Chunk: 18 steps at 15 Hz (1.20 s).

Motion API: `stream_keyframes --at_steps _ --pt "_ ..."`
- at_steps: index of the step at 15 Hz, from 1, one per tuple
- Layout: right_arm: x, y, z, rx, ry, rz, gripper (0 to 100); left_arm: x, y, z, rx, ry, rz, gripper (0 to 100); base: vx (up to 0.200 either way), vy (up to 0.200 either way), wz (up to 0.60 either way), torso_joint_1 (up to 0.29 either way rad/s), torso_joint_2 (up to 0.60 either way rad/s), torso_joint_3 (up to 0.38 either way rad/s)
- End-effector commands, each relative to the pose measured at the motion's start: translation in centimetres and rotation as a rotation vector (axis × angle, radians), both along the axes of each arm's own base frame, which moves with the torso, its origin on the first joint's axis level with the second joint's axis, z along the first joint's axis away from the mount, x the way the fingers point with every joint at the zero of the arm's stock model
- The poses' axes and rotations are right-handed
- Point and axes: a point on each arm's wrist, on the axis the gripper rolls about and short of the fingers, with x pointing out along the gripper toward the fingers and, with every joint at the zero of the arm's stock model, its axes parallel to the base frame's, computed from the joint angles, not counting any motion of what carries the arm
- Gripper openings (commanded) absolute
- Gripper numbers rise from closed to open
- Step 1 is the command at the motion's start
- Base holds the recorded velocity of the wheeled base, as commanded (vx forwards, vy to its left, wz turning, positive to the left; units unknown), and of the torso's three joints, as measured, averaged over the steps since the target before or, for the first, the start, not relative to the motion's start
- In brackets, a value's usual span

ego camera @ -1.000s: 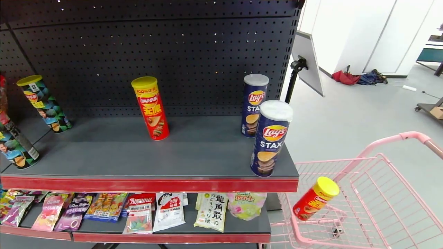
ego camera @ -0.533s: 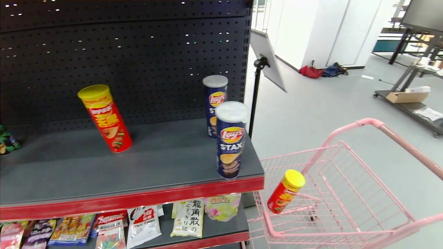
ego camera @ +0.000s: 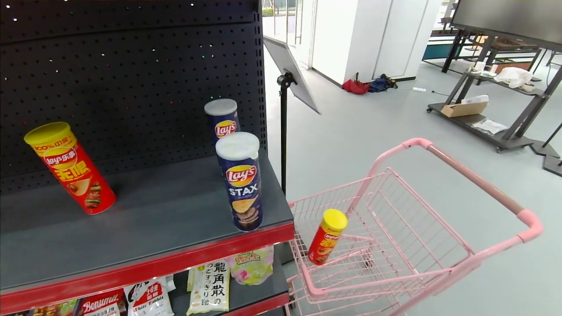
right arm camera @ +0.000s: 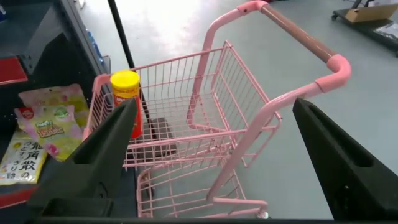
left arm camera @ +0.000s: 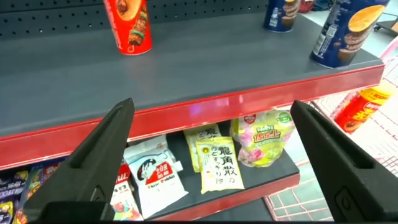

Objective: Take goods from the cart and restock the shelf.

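A red chip can with a yellow lid [ego camera: 327,237] leans upright in the front corner of the pink cart [ego camera: 461,175], right of the shelf. On the grey shelf board [ego camera: 153,228] stand a red can [ego camera: 70,169] and two blue cans, one near the front edge [ego camera: 240,184] and one behind it [ego camera: 221,120]. My left gripper [left arm camera: 211,168] hangs open in front of the shelf's red edge, nothing between its fingers. My right gripper [right arm camera: 211,162] is open above the cart [right arm camera: 298,56], with the cart's can [right arm camera: 126,99] beside one finger.
Snack bags [left arm camera: 217,162] lie on the lower shelf under the red edge. A board on a black stand [ego camera: 285,74] rises between the shelf end and the cart. A wheeled rack [ego camera: 491,114] stands far right. Open grey floor surrounds the cart.
The head camera has swung to the right, so the shelf slid left in the picture and the cart came into fuller view. The cans themselves have not moved.
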Motion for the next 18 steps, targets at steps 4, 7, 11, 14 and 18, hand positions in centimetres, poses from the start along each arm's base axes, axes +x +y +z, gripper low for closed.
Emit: stream_keyframes --at_steps 4,7,11,14,18 --pt "0.0 0.0 0.0 0.002 0.0 0.0 100 0.0 0.0 0.0 -0.001 0.0 0.0 100 0.0 0.0 0.0 -0.049 0.1 0.063" --pt "0.0 0.0 0.0 0.002 0.0 0.0 100 0.0 0.0 0.0 0.001 0.0 0.0 100 0.0 0.0 0.0 -0.144 0.34 0.188" --pt "0.0 0.0 0.0 0.002 0.0 0.0 100 0.01 0.0 0.0 0.001 0.001 0.0 100 0.0 0.0 0.0 -0.146 0.34 0.203" --pt "0.0 0.0 0.0 0.002 0.0 0.0 100 0.01 0.0 0.0 -0.001 0.001 0.0 100 0.0 0.0 0.0 -0.141 0.36 0.209" --pt "0.0 0.0 0.0 0.002 0.0 0.0 100 0.0 0.0 0.0 0.001 0.0 0.0 100 0.0 0.0 0.0 -0.141 0.37 0.22"
